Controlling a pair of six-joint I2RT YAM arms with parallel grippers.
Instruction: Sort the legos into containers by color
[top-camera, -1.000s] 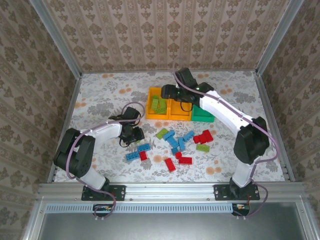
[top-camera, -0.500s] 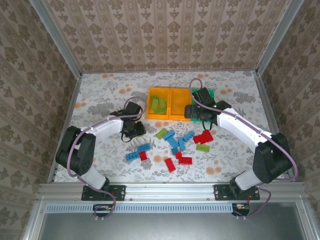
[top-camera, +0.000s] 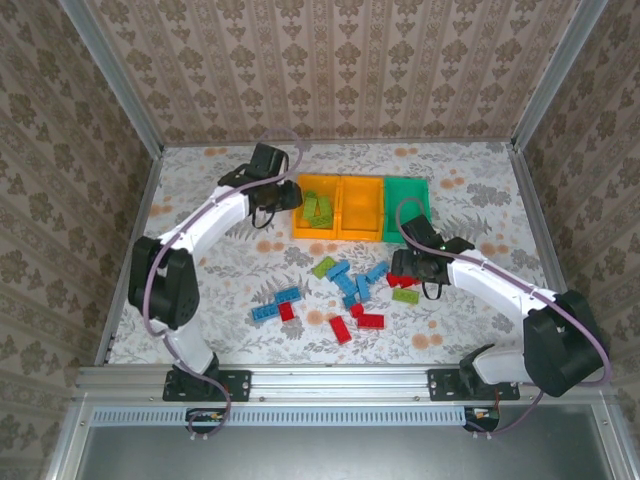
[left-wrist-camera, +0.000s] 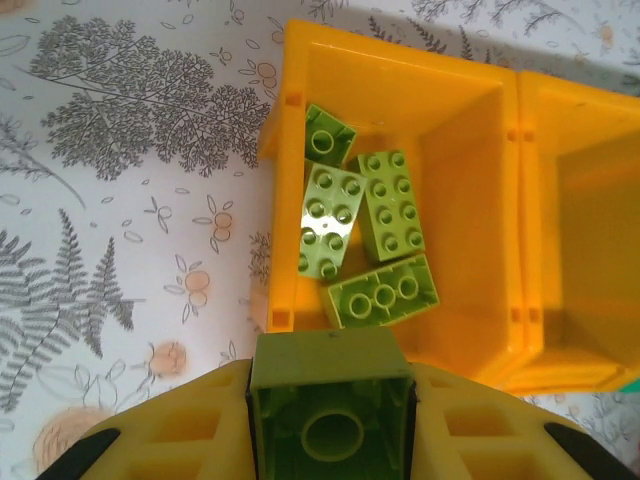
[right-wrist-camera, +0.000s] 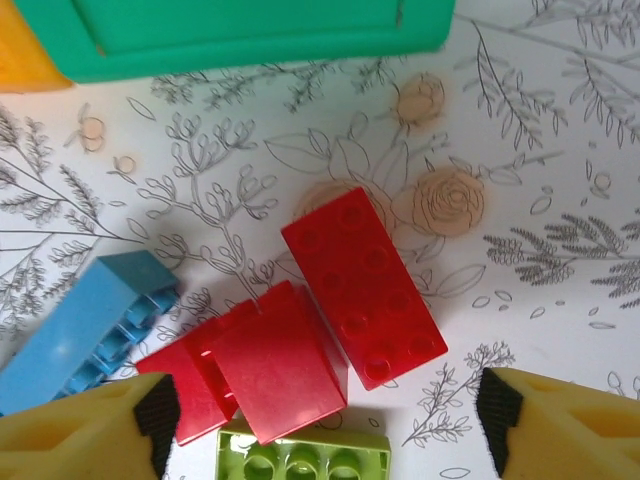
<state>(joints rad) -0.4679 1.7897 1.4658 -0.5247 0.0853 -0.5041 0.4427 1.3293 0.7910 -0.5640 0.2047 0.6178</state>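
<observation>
Now the left pincer (left-wrist-camera: 330, 425) is clamped on a lime green brick (left-wrist-camera: 332, 385), just beside the near wall of the left orange-yellow bin (left-wrist-camera: 470, 140), where four more lime bricks (left-wrist-camera: 345, 215) lie. The right pincer (right-wrist-camera: 325, 420) hangs with its jaws apart over a cluster of red bricks (right-wrist-camera: 365, 285) on the worktop (right-wrist-camera: 560, 150), near the green bin (right-wrist-camera: 250, 25). A blue brick (right-wrist-camera: 85, 335) lies just left of the red cluster.

White arms (top-camera: 215, 215), black joints, mauve cables, yellow fingers (right-wrist-camera: 570, 425).
</observation>
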